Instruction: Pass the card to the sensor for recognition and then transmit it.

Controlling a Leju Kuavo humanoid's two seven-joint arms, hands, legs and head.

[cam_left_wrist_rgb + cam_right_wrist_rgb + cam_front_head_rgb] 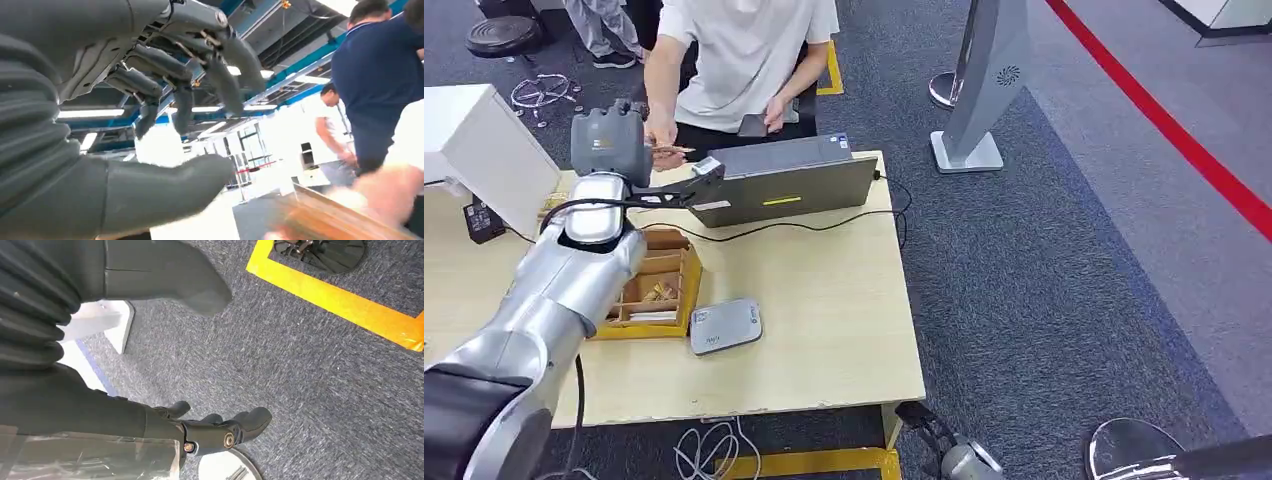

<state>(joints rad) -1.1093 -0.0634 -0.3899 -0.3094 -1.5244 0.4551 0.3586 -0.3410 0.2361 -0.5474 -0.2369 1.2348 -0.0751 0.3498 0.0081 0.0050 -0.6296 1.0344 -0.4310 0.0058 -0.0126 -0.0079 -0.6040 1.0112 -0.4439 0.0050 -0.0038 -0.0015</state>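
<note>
A pale wooden table (pixel 824 330) filled the left half of the head view, and on it left of centre sat a yellow tray (pixel 686 300) with compartments holding small tan pieces and a white slip, with a grey sensor pad (pixel 725 326) lying just right of it. At upper left the card (pixel 670 150) was pinched in a seated person's hand (pixel 661 135), its long axis level, pointing right, beyond the robot's left hand (pixel 165 100), fingers spread and empty. The right hand (pixel 220 432) hung over carpet, fingers loosely curled, holding nothing
</note>
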